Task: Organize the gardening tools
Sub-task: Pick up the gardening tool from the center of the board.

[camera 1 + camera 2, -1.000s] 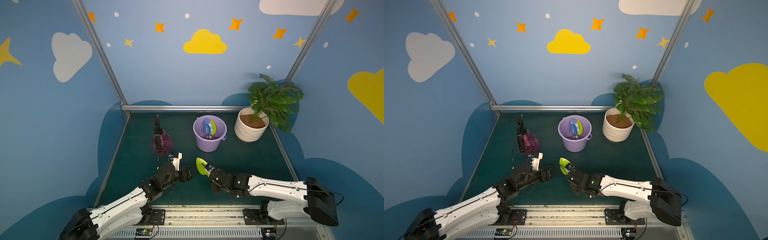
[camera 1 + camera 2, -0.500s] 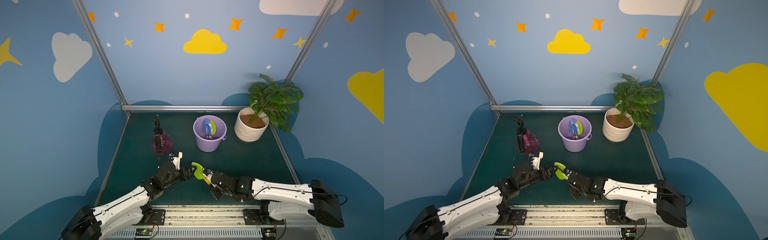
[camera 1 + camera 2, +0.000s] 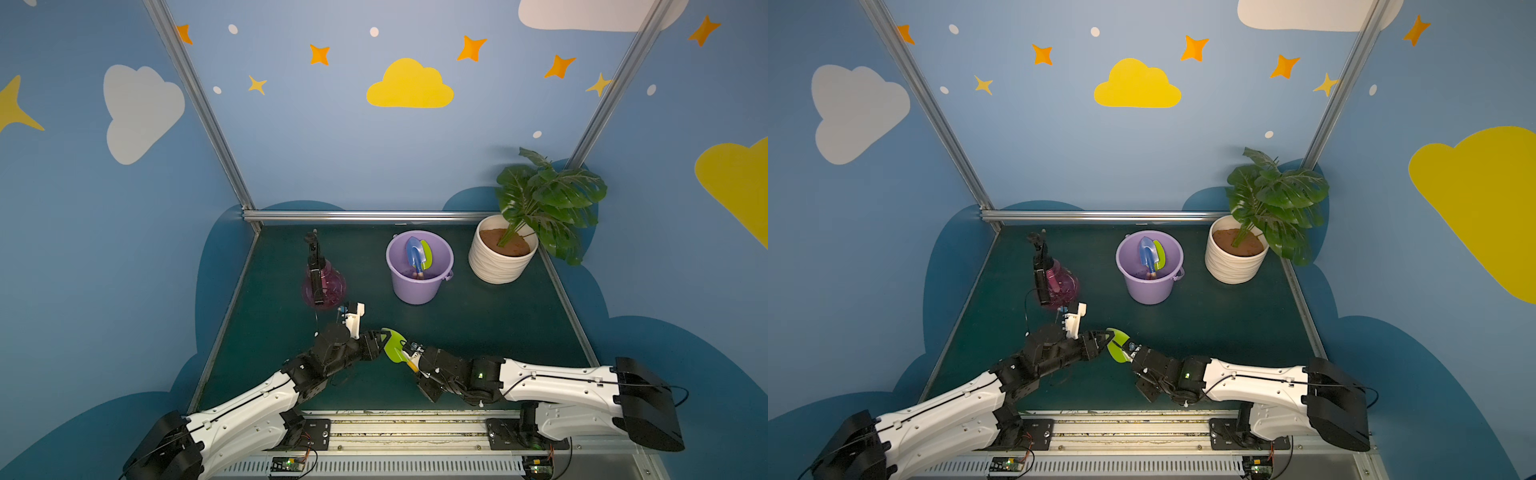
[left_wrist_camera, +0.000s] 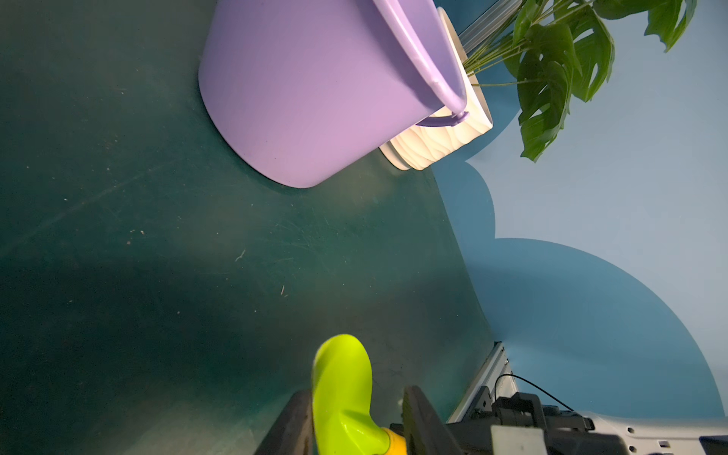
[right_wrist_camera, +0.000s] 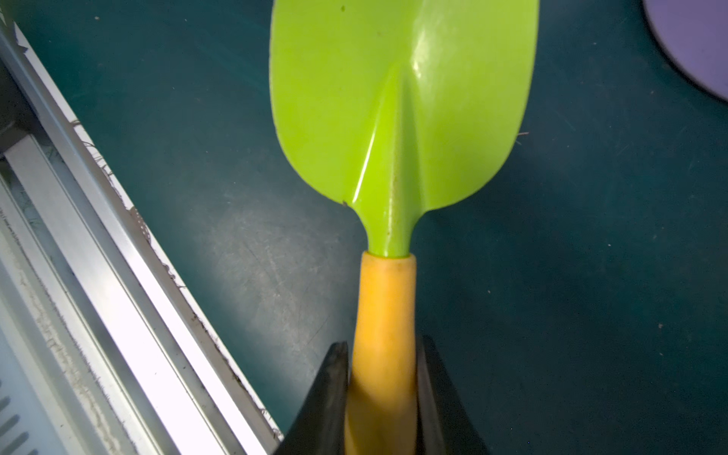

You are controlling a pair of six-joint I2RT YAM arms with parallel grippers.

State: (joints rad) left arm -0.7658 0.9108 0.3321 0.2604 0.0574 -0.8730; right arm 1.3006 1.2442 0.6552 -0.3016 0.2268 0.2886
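Note:
A lime-green trowel [image 3: 392, 345] [image 3: 1116, 345] with a yellow handle hangs just above the mat near the front, between my two arms. My right gripper [image 5: 382, 346] [image 3: 413, 358] is shut on its yellow handle. My left gripper [image 4: 356, 394] [image 3: 381, 341] straddles the green blade [image 4: 342, 386]: one finger touches it and a gap shows at the other. Further back, a blue spade [image 3: 413, 252] and a second green trowel [image 3: 427, 254] stand in the lilac bucket [image 3: 419, 289] [image 4: 315, 98]. The pink spray bottle [image 3: 325, 286] [image 3: 1061, 284] stands upright at the left, behind my left wrist.
A white ribbed plant pot [image 3: 498, 268] [image 4: 437, 142] with a leafy plant sits at the back right beside the bucket. Metal rails [image 3: 365, 215] edge the green mat at the back and sides. The arms' base rail [image 5: 98, 275] runs along the front.
My right arm has carried the trowel left and tilted its blade toward my left gripper. The left jaws have narrowed around the blade.

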